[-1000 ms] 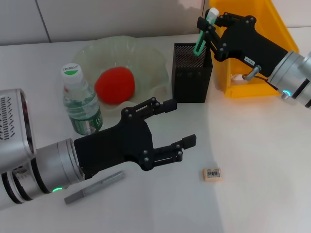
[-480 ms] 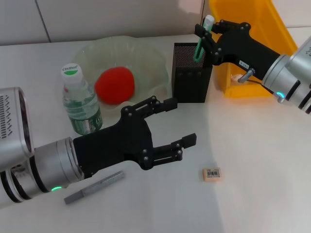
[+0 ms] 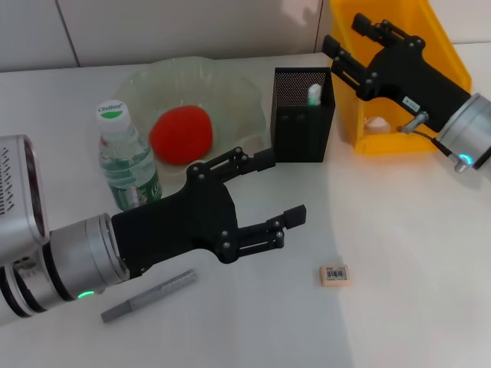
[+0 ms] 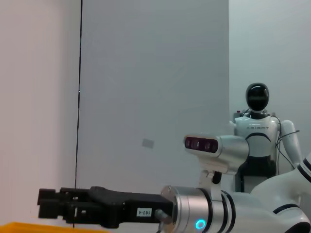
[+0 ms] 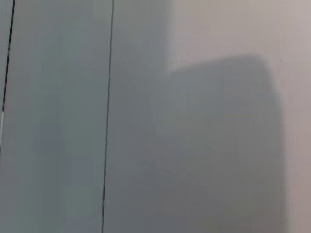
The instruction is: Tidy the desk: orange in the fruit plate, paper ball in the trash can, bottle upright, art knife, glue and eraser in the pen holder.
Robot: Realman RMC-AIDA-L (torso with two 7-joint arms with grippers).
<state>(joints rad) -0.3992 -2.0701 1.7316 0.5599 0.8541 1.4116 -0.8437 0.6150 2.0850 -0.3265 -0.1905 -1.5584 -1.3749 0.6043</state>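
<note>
Knife: grey art knife [image 3: 148,294] lies flat on the desk [image 3: 414,253], near the front edge, just under the left arm.
Bottle: the bottle [image 3: 127,170] stands upright, white cap up, beside the plate.
Left gripper: the left gripper [image 3: 278,188] hovers over the middle of the desk, fingers spread wide, holding nothing.
Plate: pale-green fruit plate [image 3: 230,88] at the back, with the orange [image 3: 181,134] inside it.
Holder: black mesh pen holder [image 3: 302,130] just right of the plate; the glue [image 3: 314,95] stands inside, white top showing at the rim.
Eraser: the eraser [image 3: 334,274] lies alone on the desk, sticker up, right of the left gripper.
Right gripper: the right gripper [image 3: 346,42] is above the holder's far right corner, fingers apart, empty.
Bin: yellow trash can [image 3: 441,47] behind the right arm, something pale inside.
</note>
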